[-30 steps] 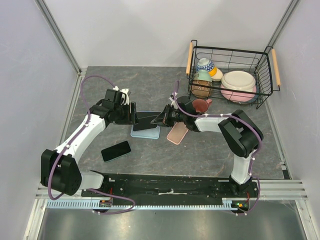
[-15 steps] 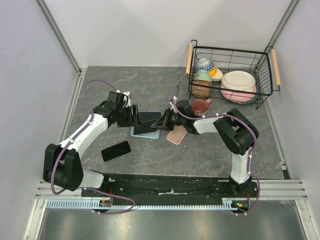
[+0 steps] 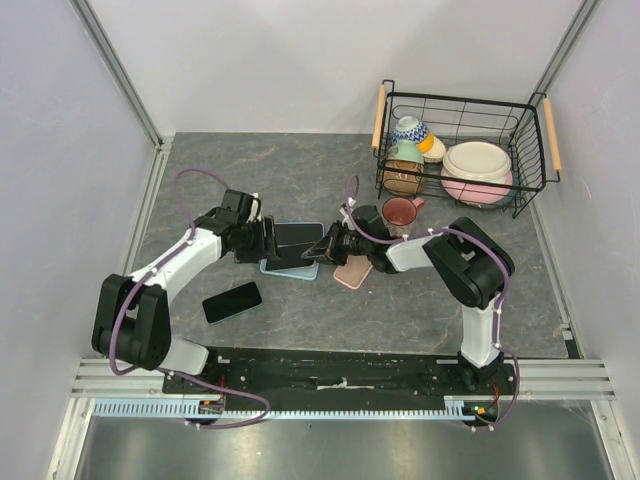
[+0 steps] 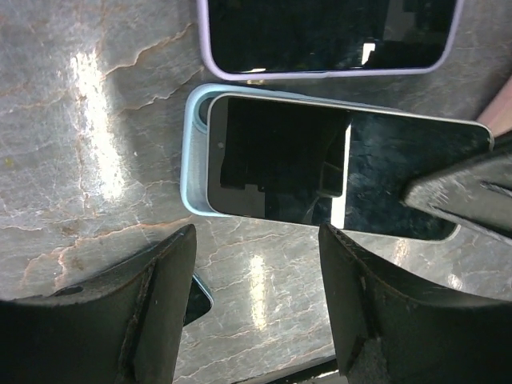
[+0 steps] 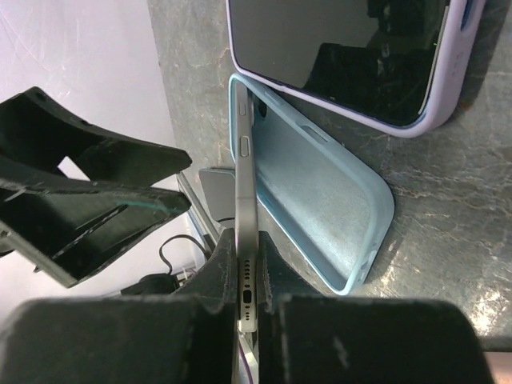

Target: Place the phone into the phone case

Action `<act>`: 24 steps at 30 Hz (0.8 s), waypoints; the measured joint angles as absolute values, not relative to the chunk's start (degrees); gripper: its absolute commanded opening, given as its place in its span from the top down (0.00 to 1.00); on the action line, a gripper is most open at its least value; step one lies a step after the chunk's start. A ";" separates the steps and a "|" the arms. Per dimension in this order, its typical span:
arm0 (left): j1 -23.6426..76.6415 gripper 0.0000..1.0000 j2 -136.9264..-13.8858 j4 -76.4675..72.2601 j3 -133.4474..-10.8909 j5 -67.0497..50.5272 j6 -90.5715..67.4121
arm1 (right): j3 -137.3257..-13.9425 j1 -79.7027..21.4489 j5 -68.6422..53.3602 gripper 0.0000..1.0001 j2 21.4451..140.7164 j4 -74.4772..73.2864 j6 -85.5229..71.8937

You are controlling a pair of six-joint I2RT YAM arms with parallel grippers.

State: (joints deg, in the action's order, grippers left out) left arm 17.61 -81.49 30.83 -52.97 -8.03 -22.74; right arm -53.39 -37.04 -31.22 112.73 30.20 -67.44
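The phone (image 4: pixel 320 172), dark-screened with a silver edge, is tilted over the light blue phone case (image 4: pixel 194 152). Its far end rests in the case's camera end and its near end is raised. My right gripper (image 5: pixel 246 268) is shut on the phone's (image 5: pixel 246 184) bottom end, and the case's (image 5: pixel 320 192) inside lies open beside it. In the top view the right gripper (image 3: pixel 326 243) sits at the case's (image 3: pixel 290 267) right end. My left gripper (image 3: pixel 270 245) is open and empty at the left end. In the left wrist view its fingers (image 4: pixel 152 312) hover just short of the case.
A phone in a lilac case (image 3: pixel 300 235) lies just behind the blue case. A pink case (image 3: pixel 352 272) lies to its right, and a bare black phone (image 3: pixel 232 301) at front left. A maroon mug (image 3: pixel 402 210) and a wire basket (image 3: pixel 530 150) of dishes stand at back right.
My left gripper has moved down, closer to the case's left end. My right gripper with the phone has come down slightly over the case.
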 measured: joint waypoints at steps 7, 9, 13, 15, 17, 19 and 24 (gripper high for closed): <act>17.61 0.32 -85.56 28.18 -51.81 -5.23 -25.89 | -51.24 -37.56 -30.55 1.00 113.38 33.78 -69.58; 17.61 0.33 -86.59 26.55 -51.20 -4.93 -26.35 | -50.65 -37.56 -30.55 1.00 113.78 35.22 -70.30; 17.61 0.33 -89.06 23.31 -50.06 -4.95 -27.00 | -50.33 -37.56 -30.57 1.00 114.65 36.84 -70.70; 17.61 0.34 -89.23 22.57 -50.06 -5.10 -27.38 | -50.33 -37.54 -30.70 1.00 115.11 37.50 -70.72; 17.61 0.34 -89.93 21.17 -50.06 -5.52 -27.42 | -50.33 -37.52 -30.72 1.00 115.52 37.69 -70.59; 17.58 0.34 -90.54 19.73 -50.06 -6.15 -27.42 | -50.41 -37.41 -30.79 1.00 116.05 37.93 -70.30; 17.50 0.34 -90.67 19.07 -50.00 -6.31 -27.42 | -50.74 -37.12 -31.33 1.00 117.03 38.92 -70.06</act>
